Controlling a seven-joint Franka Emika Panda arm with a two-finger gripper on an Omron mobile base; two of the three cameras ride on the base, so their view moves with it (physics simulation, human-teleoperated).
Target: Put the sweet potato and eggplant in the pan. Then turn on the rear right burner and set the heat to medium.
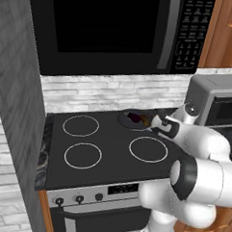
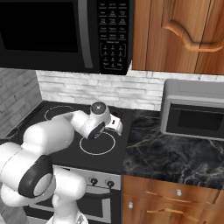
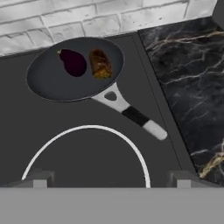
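cooktop (image 1: 111, 151): black glass. pan (image 3: 52, 78) sits on the far right zone, handle toward the near right. eggplant (image 3: 73, 62) and sweet potato (image 3: 100, 64) lie side by side inside it, far part. gripper (image 3: 111, 180) hovers nearer, fingers apart, holding nothing.

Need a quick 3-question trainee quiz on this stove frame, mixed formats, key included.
1. True or false: the eggplant and sweet potato both lie in the pan.
2. The pan's handle points toward: A) the brick wall B) the marble counter C) the microwave
3. Fill in: the gripper hangs over the front right ____, fingers apart.

Key: 1 true; 2 B; 3 burner ring
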